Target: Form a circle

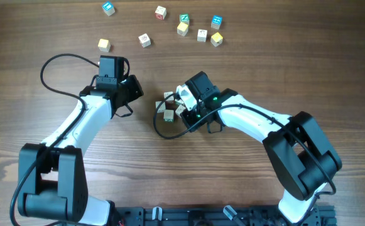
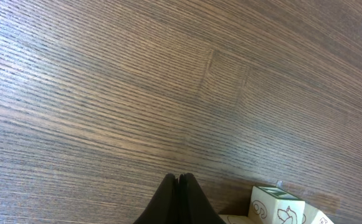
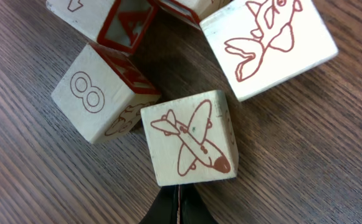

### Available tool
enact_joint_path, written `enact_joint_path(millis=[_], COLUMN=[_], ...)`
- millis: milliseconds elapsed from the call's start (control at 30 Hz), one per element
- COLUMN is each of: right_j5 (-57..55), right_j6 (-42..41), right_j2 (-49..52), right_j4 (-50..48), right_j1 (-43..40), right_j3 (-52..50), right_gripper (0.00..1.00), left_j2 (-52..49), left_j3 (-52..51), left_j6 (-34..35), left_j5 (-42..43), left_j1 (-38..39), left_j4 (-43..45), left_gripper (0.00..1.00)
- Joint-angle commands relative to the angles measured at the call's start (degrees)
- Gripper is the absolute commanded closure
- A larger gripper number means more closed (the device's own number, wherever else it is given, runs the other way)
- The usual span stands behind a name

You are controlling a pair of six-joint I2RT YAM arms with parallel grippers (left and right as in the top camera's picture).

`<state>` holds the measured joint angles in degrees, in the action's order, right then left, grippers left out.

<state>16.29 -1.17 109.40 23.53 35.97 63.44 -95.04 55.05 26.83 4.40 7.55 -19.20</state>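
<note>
ring of printed cubes (image 3: pixel 100 93) – right gripper (image 3: pixel 177 202), shut and empty, tips at its airplane cube (image 3: pixel 190 146) – left gripper (image 2: pixel 179 186), shut and empty, over bare table (image 2: pixel 106 93) nearby.

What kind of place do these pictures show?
Probably a robotics lab bench: a left arm and a right arm mounted at a wood-grain table, with loose printed toy cubes as practice objects.

Mostly just dark wood-grain counter (image 2: pixel 137 93) here. Left jaws are pinched together at the bottom edge. A pale cube (image 2: pixel 278 208) with a green top peeks in bottom right, not touching them.
</note>
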Motion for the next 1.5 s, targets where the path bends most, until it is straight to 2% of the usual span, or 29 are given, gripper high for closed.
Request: enact_joint_path(millis=[0,567,800,933,1100,1233,1367,1467], right_j5=[-2.08,-2.27,-2.97,-6.69,-7.48,-7.3,-7.26,-0.55], right_j6=[1.09,1.05,1.01,-0.76,-3.78,-3.72,-3.74,-3.34], right_j2=[1.07,1.07,-1.84,-5.01,-5.44,-5.46,-5.46,-5.46], right_j4=[0.59,-1.53,2.54,2.93,1.53,0.66,-0.94,-1.16], right_j1=[0.09,0.09,-1.29,-4.92,-13.42,-20.41,-24.44,-25.66], right_j3=[-0.57,-0.57,1.42,3.32,3.32,5.4,6.32,6.32], right_gripper=[0.96,0.96,0.96,0.96,0.96,0.96,0.96,0.96], left_j2=[-0.76,-0.76,-0.76,-0.76,-0.76,-0.76,-0.76,-1.25], left_j3=[0.31,0.31,0.31,0.31,0.68,8.57,12.7,12.68], left_j6=[-1.09,-1.09,-1.11,-2.64,-2.6,-2.62,-2.38,-2.4], left_j5=[-0.15,-0.15,-0.15,-0.35,0.76,2.16,2.19,2.16], left_j1=[0.07,0.07,0.07,0.07,0.07,0.07,0.11,0.11], left_j4=[0.2,0.2,0.15,-0.42,-0.63,-8.79,-10.03,-9.77], left_gripper=[0.96,0.96,0.96,0.96,0.96,0.96,0.96,0.96])
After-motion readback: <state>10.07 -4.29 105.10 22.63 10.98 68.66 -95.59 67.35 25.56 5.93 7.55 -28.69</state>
